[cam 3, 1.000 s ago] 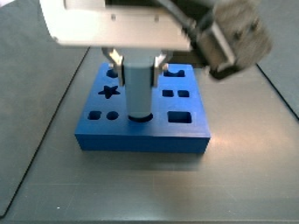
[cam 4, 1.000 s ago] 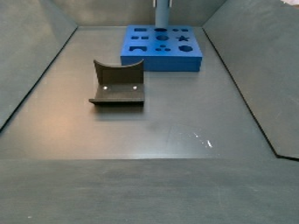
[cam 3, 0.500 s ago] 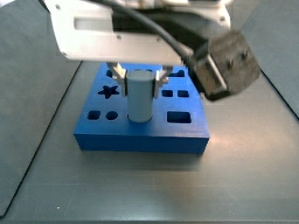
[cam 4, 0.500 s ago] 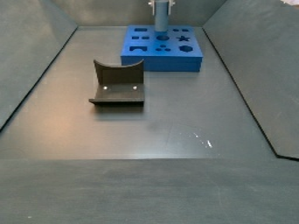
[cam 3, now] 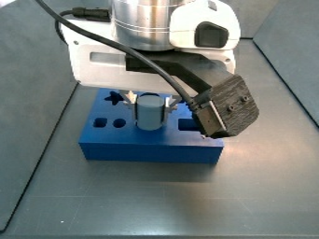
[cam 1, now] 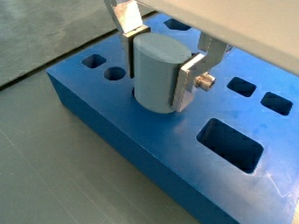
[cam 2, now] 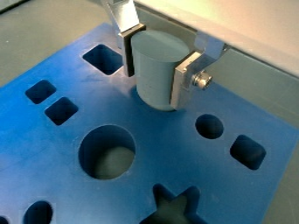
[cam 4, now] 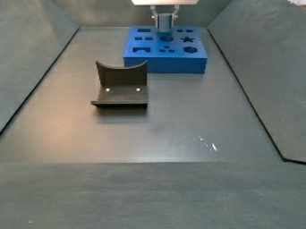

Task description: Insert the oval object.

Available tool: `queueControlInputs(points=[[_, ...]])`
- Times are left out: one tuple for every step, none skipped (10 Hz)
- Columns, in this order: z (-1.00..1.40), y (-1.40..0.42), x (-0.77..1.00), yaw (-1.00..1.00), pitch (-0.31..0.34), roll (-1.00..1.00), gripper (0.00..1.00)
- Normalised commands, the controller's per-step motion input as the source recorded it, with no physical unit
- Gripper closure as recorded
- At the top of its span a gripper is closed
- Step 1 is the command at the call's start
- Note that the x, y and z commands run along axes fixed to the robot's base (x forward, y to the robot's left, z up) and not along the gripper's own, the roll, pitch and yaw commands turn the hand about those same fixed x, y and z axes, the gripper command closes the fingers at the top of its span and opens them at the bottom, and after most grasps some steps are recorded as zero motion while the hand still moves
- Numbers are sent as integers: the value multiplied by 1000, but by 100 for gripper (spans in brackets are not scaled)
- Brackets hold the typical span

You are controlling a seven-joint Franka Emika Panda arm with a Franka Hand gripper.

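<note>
The oval object point(cam 1: 158, 57), a smooth grey-blue peg, stands upright with its lower end down in a hole of the blue block point(cam 1: 128, 144). My gripper point(cam 1: 158, 87) is shut on it, with a dark pad against each rounded side. Both wrist views show this; the peg point(cam 2: 163, 48) sits between the fingers point(cam 2: 191, 77) over the block point(cam 2: 70, 70). In a side view my gripper point(cam 3: 149, 103) hangs low over the block point(cam 3: 149, 147) and only a short part of the peg point(cam 3: 149, 119) shows. In a side view the gripper point(cam 4: 165, 16), peg point(cam 4: 165, 27) and block point(cam 4: 167, 55) are at the far end.
The block's top has several other cut-outs: a rectangle point(cam 1: 233, 144), a round hole point(cam 2: 107, 150) and a star point(cam 3: 115, 96). The dark fixture point(cam 4: 120, 87) stands on the grey floor, apart from the block. Low walls edge the floor.
My gripper has come down with the peg. The peg's lower end has sunk into the block's hole, so less of it shows above the block than before.
</note>
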Motion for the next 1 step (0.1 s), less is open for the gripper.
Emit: queueControlInputs(points=[[0,0,6,-34,0,6,100]])
